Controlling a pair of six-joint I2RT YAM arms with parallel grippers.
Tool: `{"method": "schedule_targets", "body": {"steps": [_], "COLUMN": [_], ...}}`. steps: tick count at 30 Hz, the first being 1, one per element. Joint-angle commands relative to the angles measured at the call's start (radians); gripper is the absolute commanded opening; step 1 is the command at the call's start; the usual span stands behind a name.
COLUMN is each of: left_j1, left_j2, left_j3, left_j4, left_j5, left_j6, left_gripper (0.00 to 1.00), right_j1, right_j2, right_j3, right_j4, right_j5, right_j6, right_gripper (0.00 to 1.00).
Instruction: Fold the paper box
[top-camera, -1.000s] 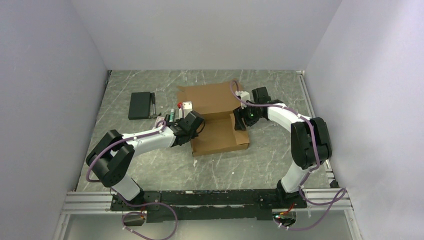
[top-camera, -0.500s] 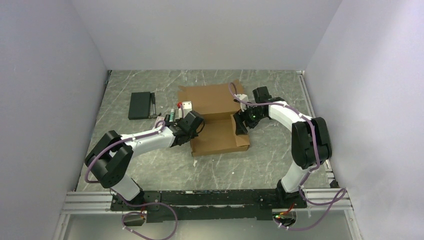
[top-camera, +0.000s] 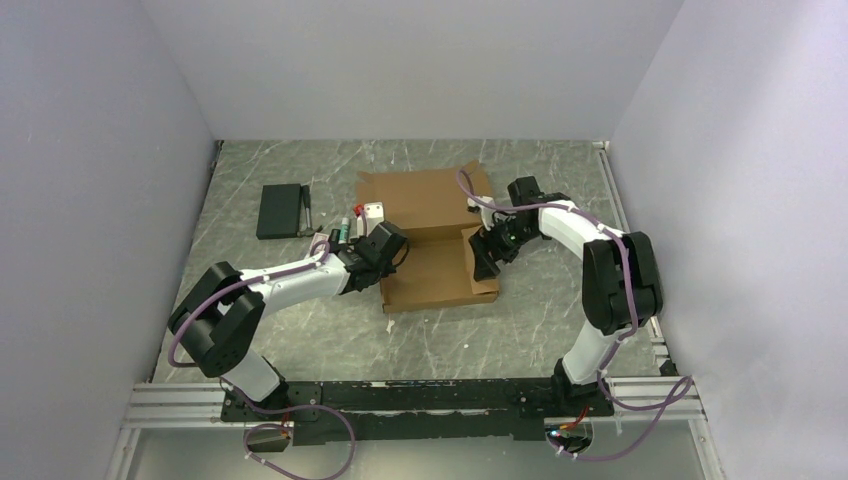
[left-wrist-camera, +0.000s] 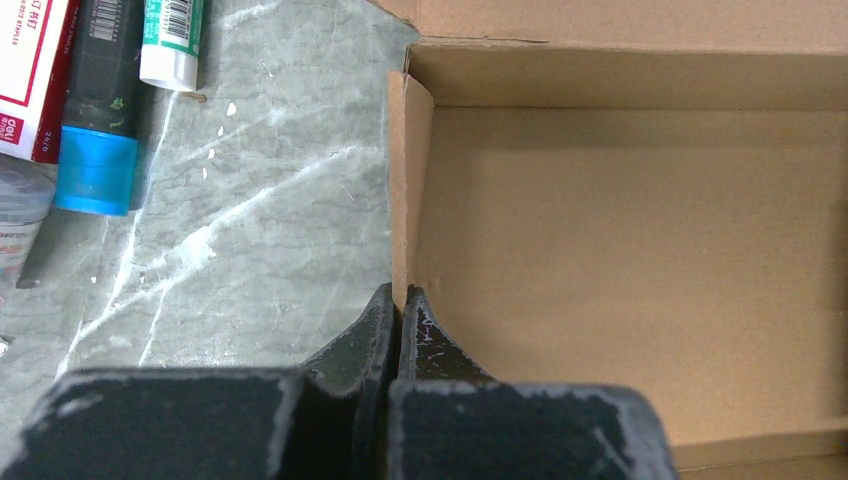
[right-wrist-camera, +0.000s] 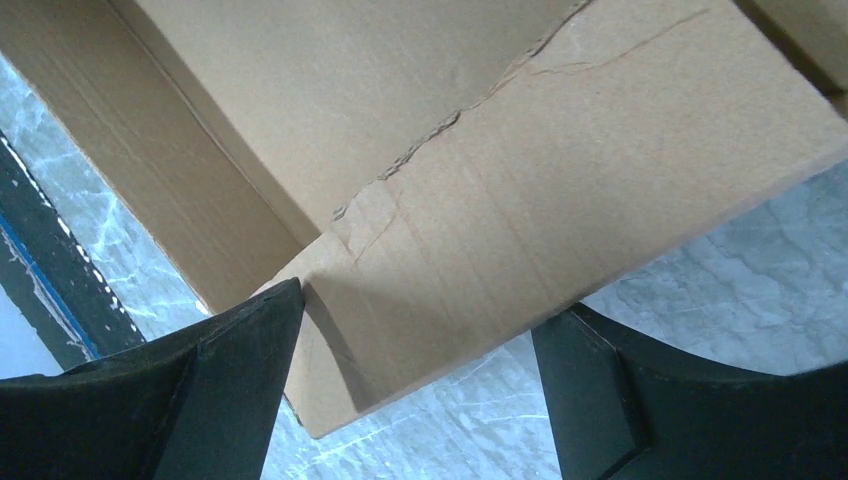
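Note:
The paper box (top-camera: 430, 235) is a brown cardboard mailer at mid table, its lid panel lying flat behind a shallow tray. My left gripper (top-camera: 385, 262) is shut on the tray's upright left side wall (left-wrist-camera: 408, 190), the fingertips (left-wrist-camera: 385, 310) pinching it near its middle. My right gripper (top-camera: 487, 255) is open at the tray's right side. Its fingers (right-wrist-camera: 255, 330) straddle the right side flap (right-wrist-camera: 520, 220), which leans inward over the tray with a creased tear line. The left finger touches the flap's corner; the right finger stands apart from it.
A black flat case (top-camera: 279, 210) lies at the left rear. Small bottles and tubes (top-camera: 350, 226), including a blue-capped tube (left-wrist-camera: 98, 120) and a white box (top-camera: 374, 213), lie just left of the box beside my left wrist. Grey walls enclose the marbled table (top-camera: 330, 330).
My right gripper has moved slightly back along the box's right side, pushing the right flap inward. My left gripper has kept its hold on the left wall.

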Motion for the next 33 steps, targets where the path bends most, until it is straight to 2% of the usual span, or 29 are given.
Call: {"method": "schedule_targets", "body": {"steps": [1, 5, 12, 15, 18, 21, 23, 24, 27, 30, 31, 33], "left_j1": [-0.004, -0.004, -0.004, -0.004, -0.004, -0.004, -0.004, -0.004, -0.004, -0.004, -0.004, -0.004], "left_j2": [-0.036, -0.04, -0.034, -0.036, -0.039, -0.042, -0.044, -0.045, -0.048, -0.045, -0.044, -0.043], "left_j3": [0.032, 0.03, 0.031, 0.03, 0.031, 0.036, 0.039, 0.04, 0.037, 0.04, 0.04, 0.038], "left_j4": [0.012, 0.015, 0.017, 0.017, 0.019, 0.013, 0.012, 0.015, 0.029, 0.038, 0.043, 0.049], "left_j5": [-0.037, -0.038, -0.033, -0.03, -0.026, -0.019, -0.009, -0.002, 0.026, 0.052, 0.06, 0.071], "left_j6": [-0.01, -0.009, -0.012, -0.014, -0.018, -0.023, -0.027, -0.031, -0.036, -0.039, -0.039, -0.043], "left_gripper": [0.0, 0.0, 0.0, 0.0, 0.0, 0.0, 0.0, 0.0, 0.0, 0.0, 0.0, 0.0], "right_j1": [0.014, 0.021, 0.021, 0.027, 0.057, 0.09, 0.099, 0.102, 0.109, 0.111, 0.111, 0.109], "right_j2": [0.006, -0.024, -0.029, -0.018, -0.004, 0.016, 0.025, 0.024, 0.012, 0.014, 0.019, 0.039], "right_j3": [0.033, 0.012, 0.021, 0.024, 0.013, 0.006, 0.0, -0.005, -0.021, -0.023, -0.023, -0.017], "right_j4": [-0.032, 0.003, 0.035, 0.047, 0.098, 0.156, 0.192, 0.209, 0.256, 0.257, 0.256, 0.254], "right_j5": [0.018, 0.103, 0.165, 0.196, 0.29, 0.425, 0.528, 0.569, 0.654, 0.637, 0.623, 0.586], "right_j6": [-0.054, -0.05, -0.001, 0.027, 0.084, 0.14, 0.169, 0.177, 0.189, 0.188, 0.192, 0.203], "right_gripper": [0.88, 0.86, 0.56, 0.53, 0.48, 0.28, 0.03, 0.0, 0.0, 0.0, 0.05, 0.25]}}
